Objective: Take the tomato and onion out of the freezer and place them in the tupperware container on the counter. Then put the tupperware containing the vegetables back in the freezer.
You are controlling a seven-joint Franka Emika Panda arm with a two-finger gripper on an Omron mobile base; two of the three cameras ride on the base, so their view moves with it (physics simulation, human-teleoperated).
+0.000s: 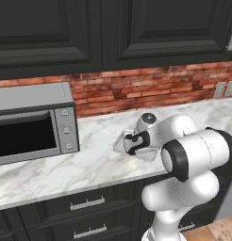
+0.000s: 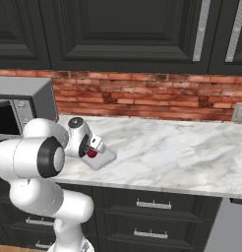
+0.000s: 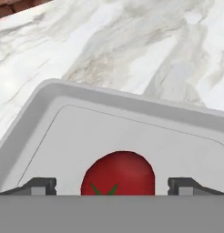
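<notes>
We record the surroundings first: a silver microwave [image 1: 35, 123] stands on the counter [image 2: 192, 152] well off to one side of the hand, at the left in the left base view, its dark door and knob panel facing us; a red brick wall [image 2: 142, 96] runs behind the counter, dark upper cabinets [image 2: 118, 29] hang above it, and dark drawers with pale handles [image 2: 152, 204] sit below. Two wall outlets [image 1: 225, 89] sit on the brick far from the hand. Nothing on the marble stands between the hand and the tray; in the left base view the arm's own white links cover much of the tupperware container [image 1: 120, 144]. The gripper [image 3: 112, 187] hangs over the tupperware container [image 3: 45, 118], which lies flat on the marble near the counter's front edge. The tomato [image 3: 118, 175] sits between the two finger tips [image 3: 41, 185], with clear space on either side of it, so the jaws stand wide and do not touch it in the hand view. We cannot tell whether the tomato rests on the tray floor or is just above it. In the right base view the tomato [image 2: 92, 153] shows red just under the hand, inside the tray's [image 2: 105, 158] outline.
</notes>
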